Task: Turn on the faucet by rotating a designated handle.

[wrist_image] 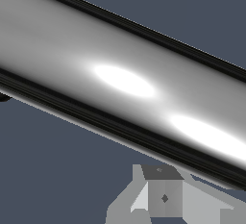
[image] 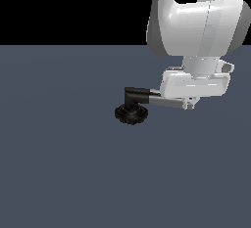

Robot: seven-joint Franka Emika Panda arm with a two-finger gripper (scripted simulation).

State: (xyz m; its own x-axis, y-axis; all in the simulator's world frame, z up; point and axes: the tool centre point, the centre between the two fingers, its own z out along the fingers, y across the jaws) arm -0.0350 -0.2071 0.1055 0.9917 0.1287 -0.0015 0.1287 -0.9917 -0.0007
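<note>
The white gripper [image: 189, 105] hangs low over the handle [image: 166, 102], its short fingertips [image: 185, 105] poking down right at the far end of the chrome bar, but from here I cannot tell whether the claw is clenched on the bar or merely sits against it, because the broad white body hides the jaws. In the wrist view the handle [wrist_image: 120, 83] fills nearly the whole picture as a bright cylinder running slantwise, very close to the camera, with one grey fingertip [wrist_image: 163, 196] showing just beside it; the other finger is not visible. The faucet [image: 132, 105] stands a little to the exterior view's left of the gripper, on the dark grey floor [image: 59, 163]: its black ribbed base [image: 130, 114] sits flat, and the black elbow [image: 136, 95] rises from it and turns toward the bar. The floor spreads wide around the fixture on every side. The arm [image: 196, 21] is cut off by the upper edge.
</note>
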